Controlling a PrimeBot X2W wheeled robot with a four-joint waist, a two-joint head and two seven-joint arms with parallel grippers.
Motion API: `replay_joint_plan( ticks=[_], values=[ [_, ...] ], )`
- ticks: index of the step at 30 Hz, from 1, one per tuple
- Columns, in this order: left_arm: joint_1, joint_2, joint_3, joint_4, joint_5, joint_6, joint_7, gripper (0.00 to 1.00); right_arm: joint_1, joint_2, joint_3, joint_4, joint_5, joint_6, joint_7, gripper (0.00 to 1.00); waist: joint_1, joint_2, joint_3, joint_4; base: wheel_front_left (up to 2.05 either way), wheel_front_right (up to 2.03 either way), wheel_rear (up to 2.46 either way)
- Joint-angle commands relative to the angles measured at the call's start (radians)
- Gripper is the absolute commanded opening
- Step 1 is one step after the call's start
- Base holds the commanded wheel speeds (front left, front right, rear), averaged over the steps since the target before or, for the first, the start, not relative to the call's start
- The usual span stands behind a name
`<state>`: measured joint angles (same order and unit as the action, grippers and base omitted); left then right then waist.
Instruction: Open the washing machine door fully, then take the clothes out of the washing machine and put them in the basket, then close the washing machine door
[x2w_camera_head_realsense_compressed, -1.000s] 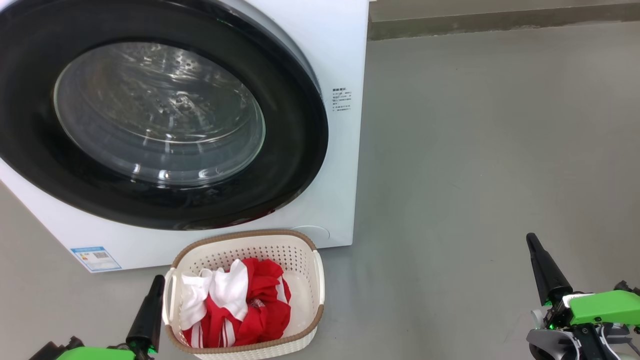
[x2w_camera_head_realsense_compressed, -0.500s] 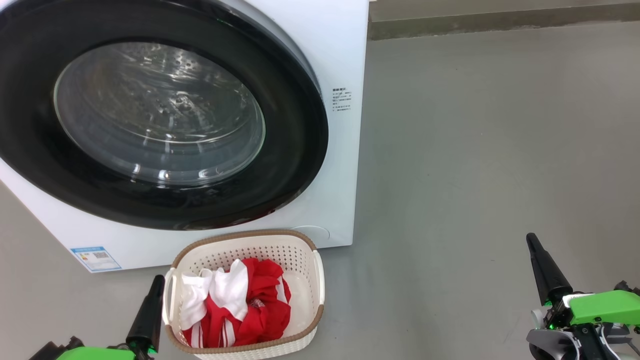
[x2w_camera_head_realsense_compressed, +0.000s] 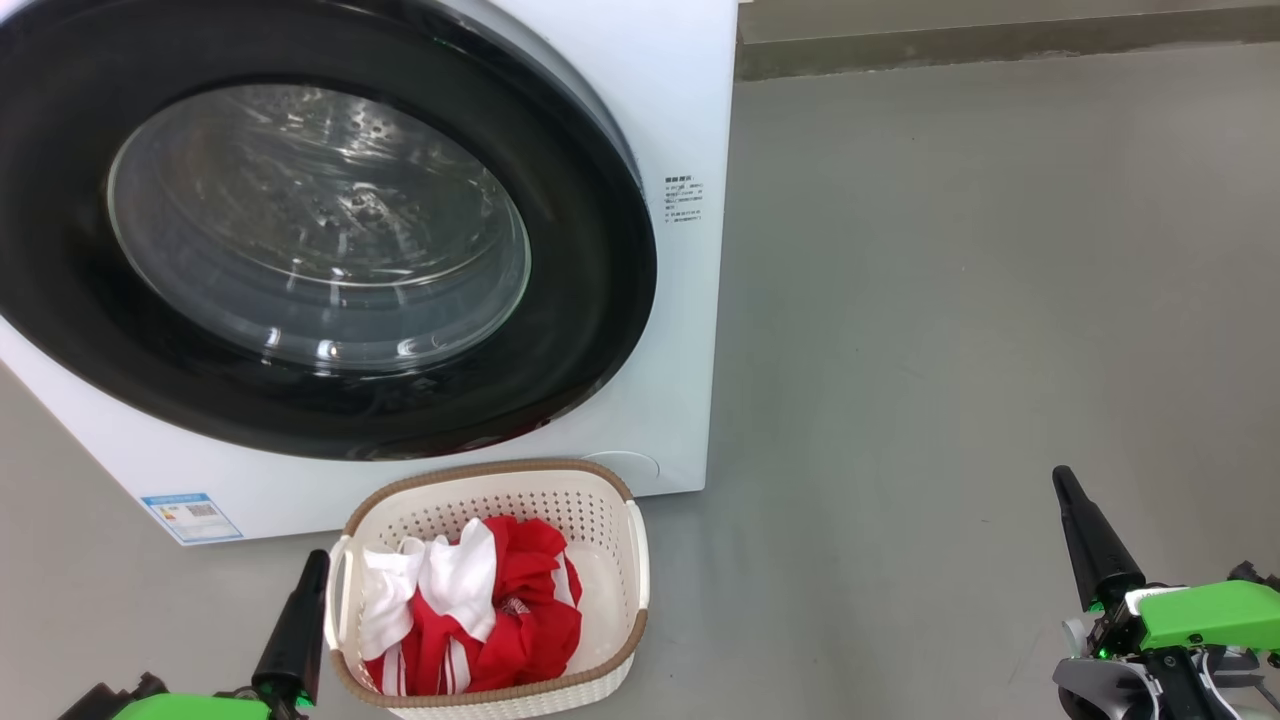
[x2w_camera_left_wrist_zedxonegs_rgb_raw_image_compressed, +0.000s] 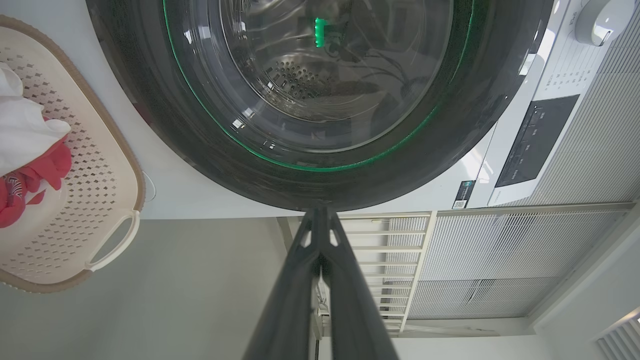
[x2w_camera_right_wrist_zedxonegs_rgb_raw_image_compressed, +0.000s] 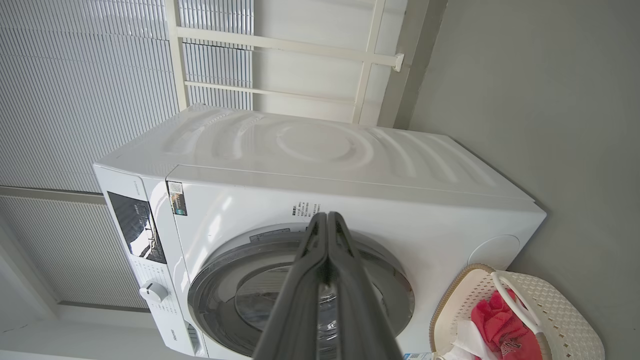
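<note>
Clenched on nothing: left end effector (x2w_camera_head_realsense_compressed: 316, 562) just beside the basket (x2w_camera_head_realsense_compressed: 490, 468), right end effector (x2w_camera_head_realsense_compressed: 1064, 482) well to the basket's right. In the basket, the clothes (x2w_camera_head_realsense_compressed: 520, 610). Behind the basket, washing machine door (x2w_camera_head_realsense_compressed: 590, 300) flush against the washing machine (x2w_camera_head_realsense_compressed: 690, 120). Closing step apparently done; next, only confirming firm closure.

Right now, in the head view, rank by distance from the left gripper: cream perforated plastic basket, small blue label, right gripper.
From the left gripper:
1. Cream perforated plastic basket, right beside it.
2. Small blue label, ahead-left, on the white washer.
3. Right gripper, far right.
</note>
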<state>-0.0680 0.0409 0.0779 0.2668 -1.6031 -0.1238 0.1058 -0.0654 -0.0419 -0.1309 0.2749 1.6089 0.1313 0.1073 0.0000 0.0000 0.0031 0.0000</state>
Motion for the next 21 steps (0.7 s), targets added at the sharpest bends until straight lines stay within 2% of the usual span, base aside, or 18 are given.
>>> replay_joint_plan(
  ticks=[1,21],
  values=[
    [-0.04,0.01,0.037,-0.022,-0.005,-0.007,0.008,0.0,-0.042,-0.008,0.017,-0.03,0.0,-0.001,0.006,0.0,0.0,0.0,0.0,0.0,0.0,0.0,0.0],
    [-0.04,0.01,0.037,-0.022,-0.005,-0.007,0.008,0.0,-0.042,-0.008,0.017,-0.03,0.0,-0.001,0.006,0.0,0.0,0.0,0.0,0.0,0.0,0.0,0.0]
  ],
)
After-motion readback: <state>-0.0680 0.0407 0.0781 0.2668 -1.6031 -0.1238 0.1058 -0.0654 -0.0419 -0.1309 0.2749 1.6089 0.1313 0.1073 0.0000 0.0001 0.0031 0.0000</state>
